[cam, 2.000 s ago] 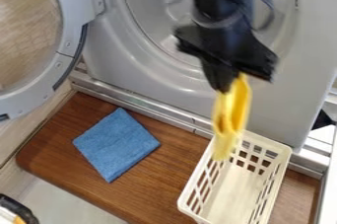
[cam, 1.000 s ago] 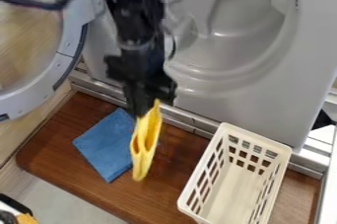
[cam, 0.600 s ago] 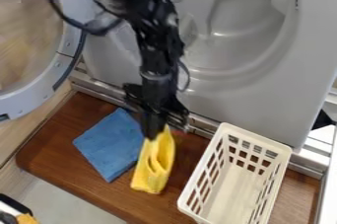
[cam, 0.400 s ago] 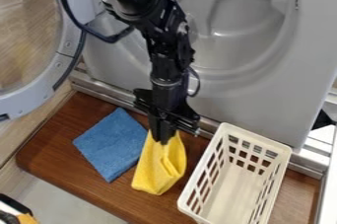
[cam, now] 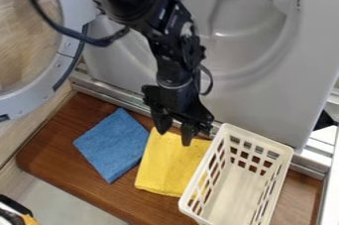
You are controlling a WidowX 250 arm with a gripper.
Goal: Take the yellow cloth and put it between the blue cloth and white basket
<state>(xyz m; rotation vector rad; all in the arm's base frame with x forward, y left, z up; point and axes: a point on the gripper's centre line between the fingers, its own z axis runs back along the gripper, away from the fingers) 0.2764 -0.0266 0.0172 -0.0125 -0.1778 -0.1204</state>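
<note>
The black gripper [cam: 175,136] is hanging down over the top part of the yellow cloth [cam: 168,165]. Its two fingers [cam: 161,121] are standing apart, with a gap between them, and they are not squeezing anything. Their tips are pointing down at the cloth, but I can't tell if they are touching it.

The yellow cloth is lying spread out on the brown wooden board [cam: 56,142]. It is sitting between the blue cloth [cam: 111,144] and the white basket [cam: 259,138]. Its left side is resting right by the blue cloth, and its right side is going behind the basket's wall, where bits of yellow are peeking through the holes.

The blue cloth is lying flat, turned like a diamond. Behind the board, a big gray washing machine [cam: 265,110] is standing with its round door [cam: 27,102] hanging open on the left.
</note>
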